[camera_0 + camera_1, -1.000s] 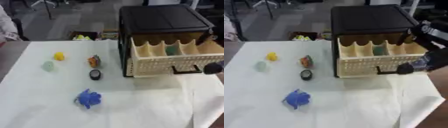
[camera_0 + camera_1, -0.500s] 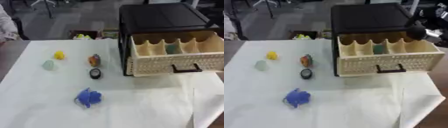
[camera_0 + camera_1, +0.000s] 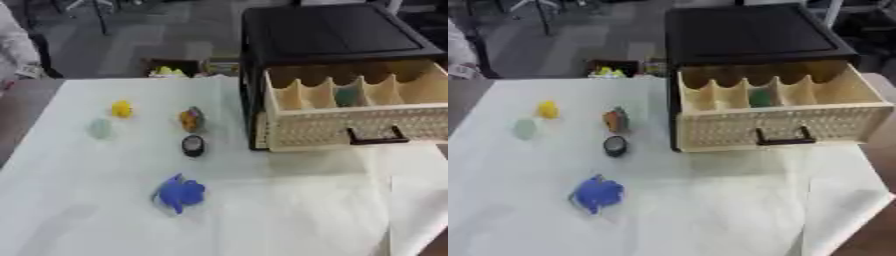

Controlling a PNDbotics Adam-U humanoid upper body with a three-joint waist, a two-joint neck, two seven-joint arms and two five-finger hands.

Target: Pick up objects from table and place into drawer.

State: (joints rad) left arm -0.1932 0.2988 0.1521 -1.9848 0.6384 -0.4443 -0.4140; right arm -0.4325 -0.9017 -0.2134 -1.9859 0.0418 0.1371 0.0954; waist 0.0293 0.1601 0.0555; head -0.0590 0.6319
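Drawer (image 3: 776, 117) open, green thing (image 3: 759, 97) inside. Blue toy (image 3: 597, 194) on tabletop (image 3: 710, 200), well left of drawer; looks soft, light, best pinched around middle. Neither hand in view.

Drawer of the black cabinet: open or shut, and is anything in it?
Open. The drawer is pulled out of the black cabinet, its dividers exposed; one green object sits in a middle compartment.

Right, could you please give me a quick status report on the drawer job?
Both hands out of view. Cream slotted drawer open, green object inside. Blue toy, yellow piece on white table. Nothing blocking.
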